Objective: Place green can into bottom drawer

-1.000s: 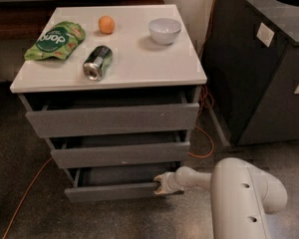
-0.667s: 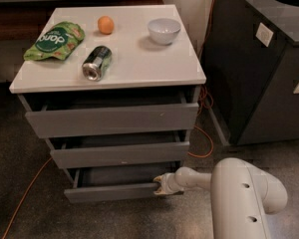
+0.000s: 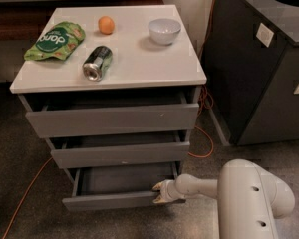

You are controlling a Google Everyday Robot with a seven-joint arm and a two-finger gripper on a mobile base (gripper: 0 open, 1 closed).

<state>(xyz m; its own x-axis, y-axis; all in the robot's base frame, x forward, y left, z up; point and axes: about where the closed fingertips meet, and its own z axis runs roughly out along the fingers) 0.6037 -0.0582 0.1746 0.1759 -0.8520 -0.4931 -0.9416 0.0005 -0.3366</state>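
The green can (image 3: 97, 62) lies on its side on the white cabinet top (image 3: 139, 59), silver end facing the front, between the snack bag and the bowl. Below, the bottom drawer (image 3: 112, 200) is pulled out, and its shallow grey inside shows with nothing in it. My gripper (image 3: 158, 193) is low down at the right end of that drawer's front panel, touching it, at the end of the white arm (image 3: 249, 193) reaching in from the lower right. It is far below the can.
A green snack bag (image 3: 55, 40), an orange (image 3: 106, 25) and a white bowl (image 3: 164, 30) share the cabinet top. The two upper drawers (image 3: 112, 121) are slightly ajar. A dark bin (image 3: 261, 68) stands to the right. Orange cable (image 3: 202, 133) runs along the floor.
The bottom drawer has come out a little further, with my gripper moving forward along with its right end. The can and the other items have not moved.
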